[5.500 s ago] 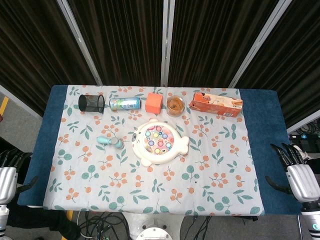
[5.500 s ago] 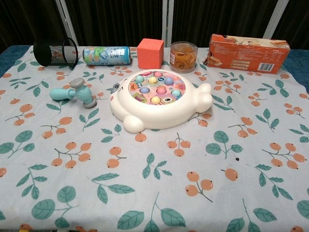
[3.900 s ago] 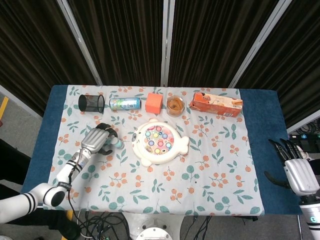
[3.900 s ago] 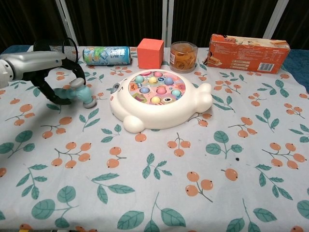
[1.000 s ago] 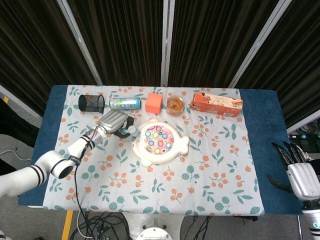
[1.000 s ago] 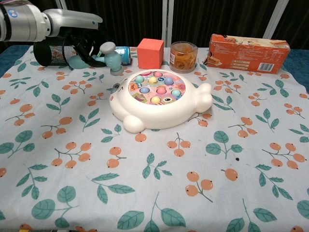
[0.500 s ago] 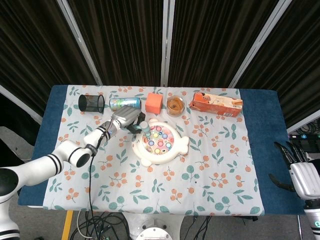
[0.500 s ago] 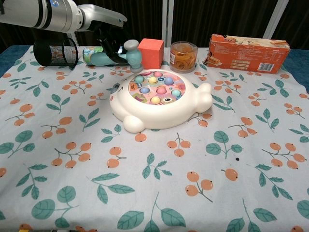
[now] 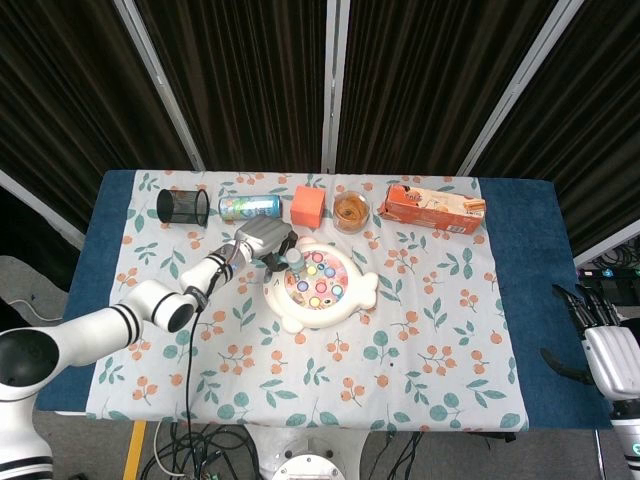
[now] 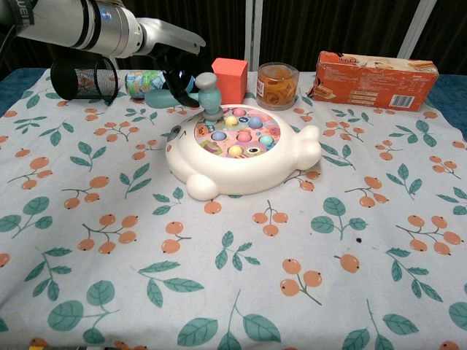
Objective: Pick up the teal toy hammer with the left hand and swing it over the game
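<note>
My left hand grips the teal toy hammer by its handle. The hammer's grey head hangs over the back left edge of the game, a white fish-shaped board with coloured pegs on top. In the chest view the head points down, just above the pegs. My right hand rests open at the table's right edge, far from the game, with nothing in it.
Along the back stand a black mesh cup, a lying can, an orange cube, a jar of rubber bands and an orange box. A leaf-print cloth covers the table.
My left hand has carried the hammer further right and lower, from beside the orange cube to over the game's back left edge. The right hand has stayed still.
</note>
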